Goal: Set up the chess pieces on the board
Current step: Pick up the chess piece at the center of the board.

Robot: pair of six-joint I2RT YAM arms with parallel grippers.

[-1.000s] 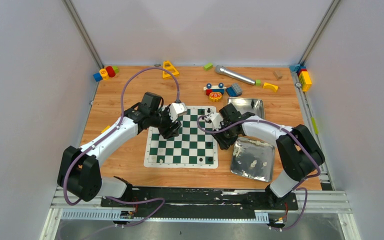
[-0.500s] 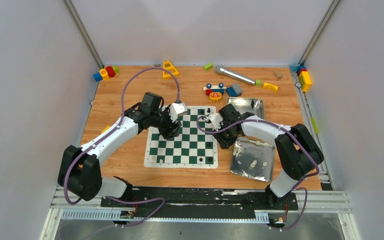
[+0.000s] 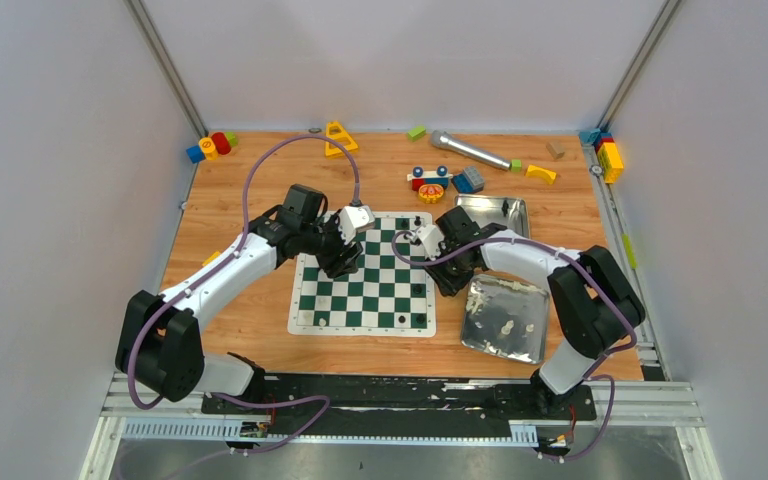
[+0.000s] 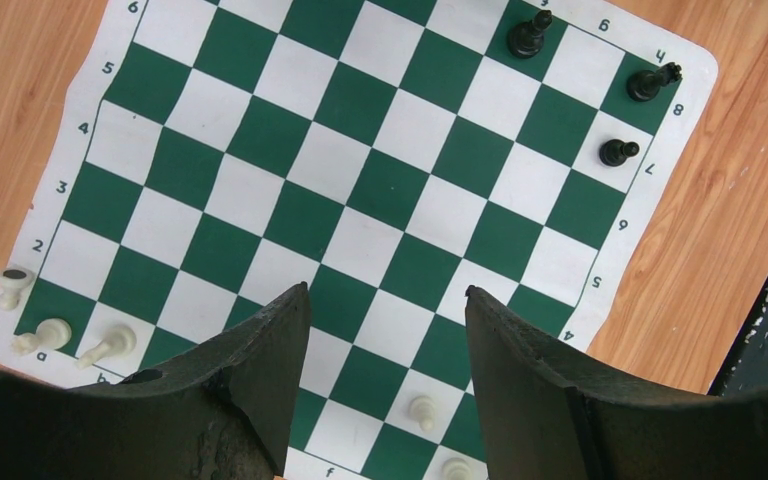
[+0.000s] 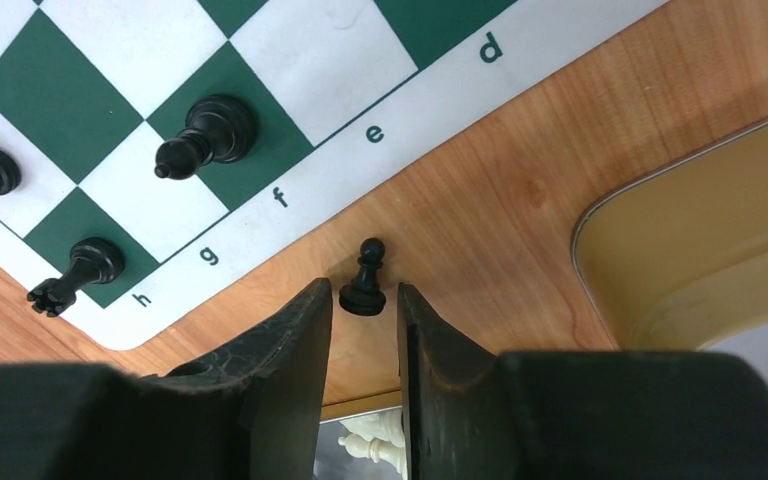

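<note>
Pawn (image 5: pixel 363 280), black, lies on the table (image 5: pixel 520 200) at the board's (image 5: pixel 290 60) 3 o'clock, between the right gripper's (image 5: pixel 363 288) slightly parted fingers. Likely light, slick: pinch its waist. Left gripper (image 4: pixel 385 291) gapes, empty.

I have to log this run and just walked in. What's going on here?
Two robot arms are setting up a chess set. The right gripper is low over the wooden table, its fingers either side of a black pawn lying just off the board, not visibly touching it. The left gripper hovers open and empty over the board. Only a few pieces stand on it.
</note>
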